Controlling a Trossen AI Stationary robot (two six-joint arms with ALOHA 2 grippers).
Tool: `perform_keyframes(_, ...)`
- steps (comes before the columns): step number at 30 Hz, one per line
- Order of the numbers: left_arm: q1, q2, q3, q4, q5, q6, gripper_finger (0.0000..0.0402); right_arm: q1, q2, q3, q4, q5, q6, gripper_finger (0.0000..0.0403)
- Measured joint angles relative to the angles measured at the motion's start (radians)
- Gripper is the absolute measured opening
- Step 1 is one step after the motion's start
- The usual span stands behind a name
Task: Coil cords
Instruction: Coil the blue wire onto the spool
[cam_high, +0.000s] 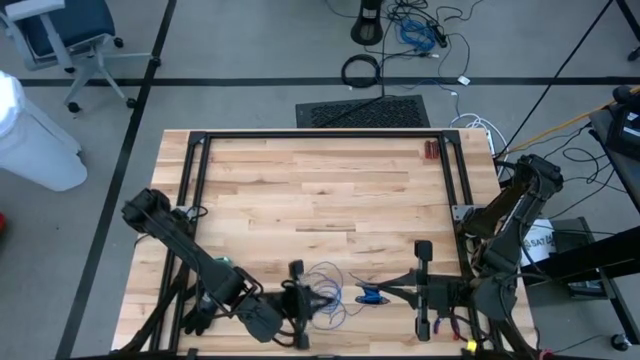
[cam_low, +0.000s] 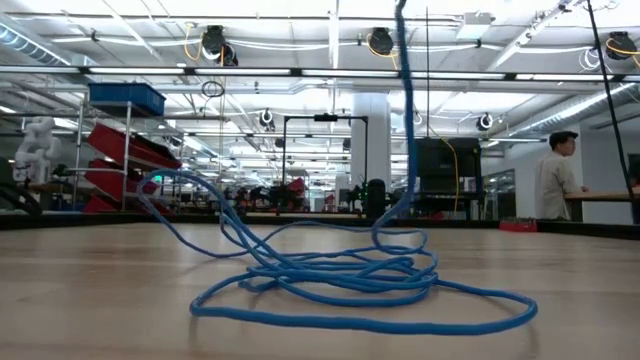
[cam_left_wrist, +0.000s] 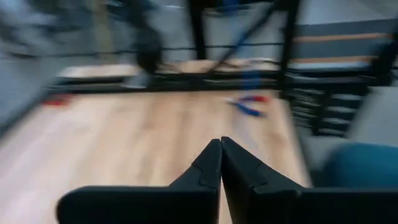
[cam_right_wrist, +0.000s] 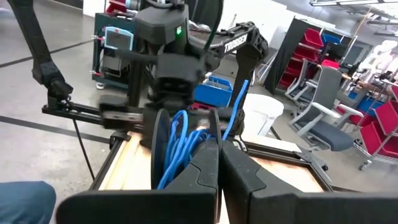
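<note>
Two end effectors work near the desk's (cam_high: 300, 190) front edge. The left end effector (cam_high: 297, 300) looks closed, loose cord (cam_high: 328, 283) loops lying just beside it. The right end effector (cam_high: 392, 293) is closed on the thin rim of a dark spool wound with the same cord. I'd keep the wraps snug and the strand lifted. Pliers (cam_left_wrist: 249, 106) lie near the right one; a person (cam_low: 555, 175) stands far behind.

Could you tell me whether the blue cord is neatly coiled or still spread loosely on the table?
Spread: the blue cord lies in loose, uneven loops on the table, one strand rising upward.
</note>
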Motion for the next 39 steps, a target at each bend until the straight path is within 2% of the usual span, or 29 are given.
perform_keyframes(3,0.0,0.03,-0.008,0.068,0.084,0.039,0.0047,0.0,-0.001,0.0,0.003,0.001,0.001,0.0)
perform_keyframes(9,0.007,0.094,-0.009,0.119,0.087,0.068,0.0111,0.0,-0.007,0.0,0.006,0.002,0.004,0.0)
perform_keyframes(13,0.023,0.14,-0.01,0.158,0.092,0.097,0.0135,0.0,-0.013,0.0,0.005,0.002,0.004,0.0)
perform_keyframes(19,0.048,0.199,-0.01,0.236,0.141,0.145,0.0141,0.001,-0.013,0.0,0.005,0.003,-0.001,0.0)
perform_keyframes(30,0.08,0.226,-0.01,0.261,0.163,0.081,0.0141,0.002,-0.013,0.0,0.013,0.003,-0.005,0.0)
perform_keyframes(35,0.079,0.226,-0.01,0.27,0.279,0.08,0.0141,0.003,-0.013,0.0,0.013,0.027,-0.01,0.0)
perform_keyframes(39,0.079,0.225,-0.01,0.293,0.29,0.075,0.0141,0.003,-0.013,0.0,0.013,0.027,-0.01,0.0)
